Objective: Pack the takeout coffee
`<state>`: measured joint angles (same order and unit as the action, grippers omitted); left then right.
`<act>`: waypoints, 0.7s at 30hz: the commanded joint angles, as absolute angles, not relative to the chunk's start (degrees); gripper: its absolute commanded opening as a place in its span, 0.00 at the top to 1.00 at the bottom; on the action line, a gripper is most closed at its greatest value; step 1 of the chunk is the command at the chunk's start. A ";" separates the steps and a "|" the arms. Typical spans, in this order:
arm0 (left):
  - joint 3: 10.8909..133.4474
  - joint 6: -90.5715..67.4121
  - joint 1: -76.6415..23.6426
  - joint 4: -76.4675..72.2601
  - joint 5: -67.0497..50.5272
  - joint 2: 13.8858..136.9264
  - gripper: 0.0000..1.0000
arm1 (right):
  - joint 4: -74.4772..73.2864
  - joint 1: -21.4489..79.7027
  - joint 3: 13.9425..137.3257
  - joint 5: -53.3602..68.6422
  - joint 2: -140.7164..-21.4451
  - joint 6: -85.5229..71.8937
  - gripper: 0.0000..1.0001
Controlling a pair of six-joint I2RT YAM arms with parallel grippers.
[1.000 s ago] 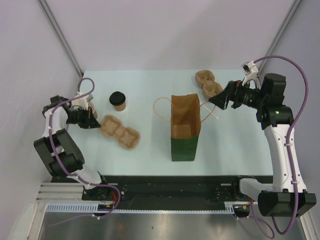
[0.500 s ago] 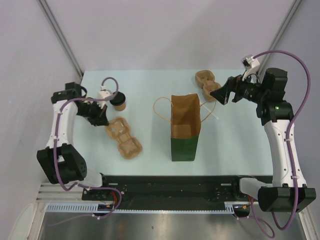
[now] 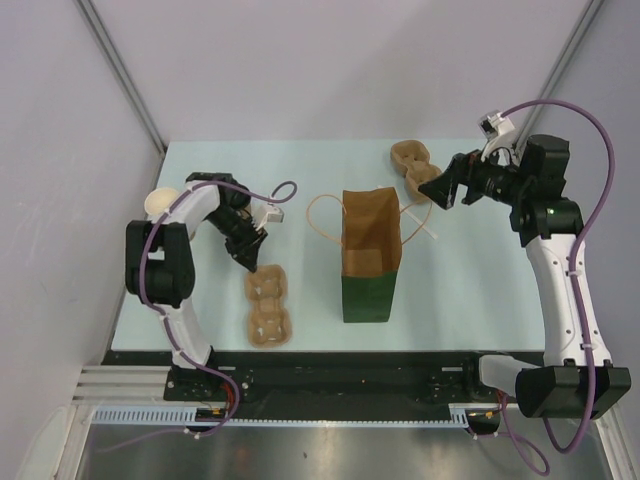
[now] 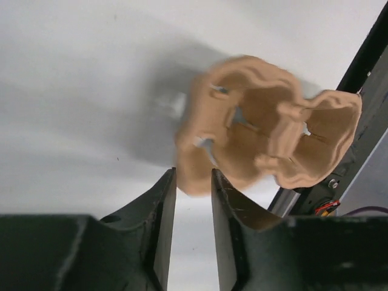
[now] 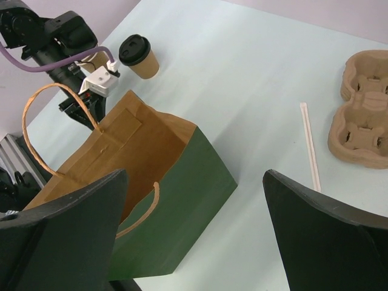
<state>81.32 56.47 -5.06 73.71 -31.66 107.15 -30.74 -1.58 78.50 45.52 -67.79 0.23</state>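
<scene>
A pale table (image 3: pixel 300 170) carries an upright paper bag (image 3: pixel 371 255) near its middle, mouth open, brown inside and dark green on its lower outer face. One thin loop handle (image 3: pixel 322 215) hangs out to the bag's left. A brown pulp two-cup carrier (image 3: pixel 267 307) lies flat left of the bag near the front edge; it is blurred in the left wrist view (image 4: pixel 267 139). A second carrier (image 3: pixel 417 168) lies toward the far right. A white wrapped straw (image 3: pixel 428 225) lies between that carrier and the bag, touching neither. A pale paper cup (image 3: pixel 158 203) sits at the left edge.
</scene>
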 commanded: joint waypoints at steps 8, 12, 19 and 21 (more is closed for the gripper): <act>74.80 49.40 -3.70 61.09 -35.42 100.63 0.41 | -30.32 -1.49 86.38 46.49 -72.68 6.15 0.00; 73.92 48.69 -3.08 58.98 -35.77 101.43 0.41 | -36.98 -1.67 95.08 47.81 -79.61 10.01 0.00; 70.58 46.85 -3.08 54.23 -37.70 102.21 0.45 | -43.06 -1.23 107.56 49.48 -89.29 12.21 0.00; 70.40 46.58 -3.08 53.62 -38.49 102.92 0.48 | -45.07 -1.06 109.68 49.83 -91.66 12.74 0.00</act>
<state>71.18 47.75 -3.20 57.04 -34.87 102.96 -40.25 -1.54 103.20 47.75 -88.75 9.89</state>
